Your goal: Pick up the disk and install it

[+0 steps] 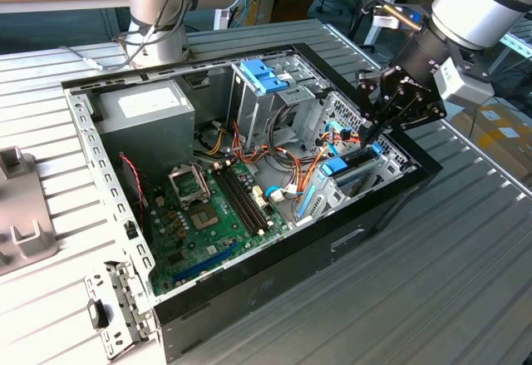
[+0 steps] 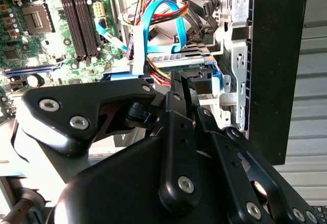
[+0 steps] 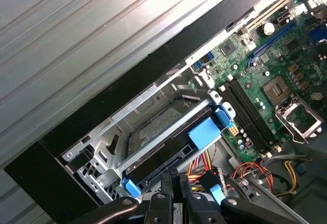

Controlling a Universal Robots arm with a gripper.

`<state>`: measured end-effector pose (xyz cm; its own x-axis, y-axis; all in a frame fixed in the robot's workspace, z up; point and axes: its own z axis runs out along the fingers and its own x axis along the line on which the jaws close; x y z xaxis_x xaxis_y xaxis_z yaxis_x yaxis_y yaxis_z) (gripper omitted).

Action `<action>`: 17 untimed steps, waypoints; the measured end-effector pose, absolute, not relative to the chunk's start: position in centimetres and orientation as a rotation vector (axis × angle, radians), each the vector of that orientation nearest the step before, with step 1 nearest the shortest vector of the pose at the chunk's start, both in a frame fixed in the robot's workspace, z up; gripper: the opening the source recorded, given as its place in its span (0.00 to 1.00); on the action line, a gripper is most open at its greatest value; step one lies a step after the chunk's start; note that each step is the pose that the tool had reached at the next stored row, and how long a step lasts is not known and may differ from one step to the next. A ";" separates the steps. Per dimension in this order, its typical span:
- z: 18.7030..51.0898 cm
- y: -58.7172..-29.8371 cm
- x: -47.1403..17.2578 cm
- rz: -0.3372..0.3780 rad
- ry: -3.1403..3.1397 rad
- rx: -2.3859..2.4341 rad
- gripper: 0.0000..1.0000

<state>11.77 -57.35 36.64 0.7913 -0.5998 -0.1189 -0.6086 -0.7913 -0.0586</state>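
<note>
The disk (image 1: 356, 164) lies in the drive cage at the exterior view's right end of the open computer case (image 1: 274, 278). Its dark slab (image 3: 171, 150) sits between light-blue rails, and its grey metal face (image 2: 171, 59) shows beside the cables. My gripper (image 1: 366, 138) hangs just above the disk's cable-side end. In both wrist views the two black fingers stand close together, tips (image 3: 173, 177) at the disk's edge with something thin most likely between them. The same fingertips (image 2: 180, 83) sit next to a black connector on the cables beside the disk.
Orange, yellow and blue cables (image 1: 309, 174) bunch beside the cage. The green motherboard (image 1: 208, 215) with memory slots fills the case floor. A grey power supply (image 1: 145, 107) sits at the back, and a blue piece with two tabs (image 1: 264, 74) tops another bay. A grey fixture (image 1: 21, 207) rests on the ribbed table.
</note>
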 end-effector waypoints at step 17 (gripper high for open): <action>36.6 -57.3 11.8 0.143 0.986 -2.880 0.17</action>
